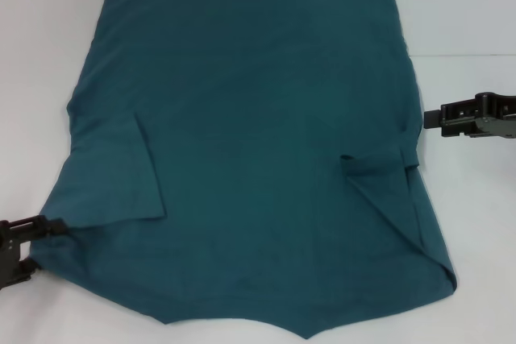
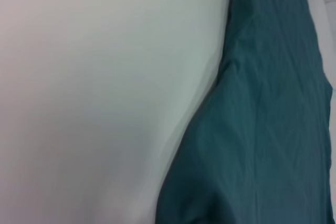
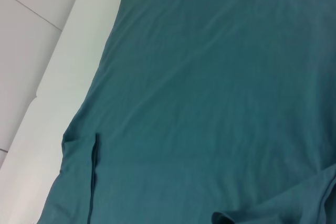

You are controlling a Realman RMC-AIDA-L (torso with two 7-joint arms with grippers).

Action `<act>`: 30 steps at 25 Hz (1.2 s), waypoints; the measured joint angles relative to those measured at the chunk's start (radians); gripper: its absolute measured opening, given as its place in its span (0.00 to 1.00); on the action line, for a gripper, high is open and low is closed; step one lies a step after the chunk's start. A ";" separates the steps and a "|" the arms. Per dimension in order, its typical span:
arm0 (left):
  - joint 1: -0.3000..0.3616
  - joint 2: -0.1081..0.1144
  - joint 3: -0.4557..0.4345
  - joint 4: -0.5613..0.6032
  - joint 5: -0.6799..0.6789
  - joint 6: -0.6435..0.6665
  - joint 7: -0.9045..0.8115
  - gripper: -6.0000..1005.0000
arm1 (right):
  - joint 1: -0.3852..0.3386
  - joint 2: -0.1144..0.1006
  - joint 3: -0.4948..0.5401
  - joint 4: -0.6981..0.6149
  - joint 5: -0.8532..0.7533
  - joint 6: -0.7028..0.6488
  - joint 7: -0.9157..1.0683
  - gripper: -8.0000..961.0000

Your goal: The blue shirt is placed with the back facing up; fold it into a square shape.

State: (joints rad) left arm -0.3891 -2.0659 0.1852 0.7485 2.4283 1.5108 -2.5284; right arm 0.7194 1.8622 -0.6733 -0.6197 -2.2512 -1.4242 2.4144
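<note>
a dark teal-blue shirt (image 1: pixel 258 142) lies spread on a white table (image 1: pixel 468 6), plain side up, no lettering showing. its straight hem runs along the far edge; the near edge has a shallow curve between two points, probably the shoulder and collar end.

both sleeves are already folded inward onto the body. the left sleeve (image 1: pixel 121 171) lies flat as a neat panel. the right sleeve (image 1: pixel 387 187) is tucked in less tidily, with a small raised pucker at its inner corner.

the left gripper (image 1: pixel 24 243) is at the near left corner of the shirt, touching the cloth edge, which bunches slightly there. it may be pinching the fabric, but its fingers are too cut off at the frame edge to tell. the right gripper (image 1: pixel 451 118) hovers just off the right edge of the shirt, midway along; its jaws are part open and hold nothing.

judged from this, the task is at an early-to-middle stage: sleeves are in, but the long body is still unfolded. the side and lengthwise folds remain before it becomes a square.
</note>
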 joint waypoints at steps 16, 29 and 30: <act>0.007 0.000 0.001 0.000 -0.006 0.051 0.085 0.40 | -0.014 -0.002 0.039 -0.002 0.001 0.001 0.000 0.55; -0.003 0.003 0.004 0.002 -0.019 0.087 0.152 0.01 | -0.028 -0.025 0.014 -0.002 -0.008 -0.065 -0.014 0.58; -0.004 0.003 0.004 0.004 -0.024 0.093 0.156 0.01 | -0.031 -0.033 0.007 -0.002 -0.010 -0.084 -0.014 0.59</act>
State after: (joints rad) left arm -0.3928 -2.0632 0.1896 0.7527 2.4042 1.6041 -2.3721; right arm 0.6885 1.8290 -0.6659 -0.6213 -2.2613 -1.5083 2.4004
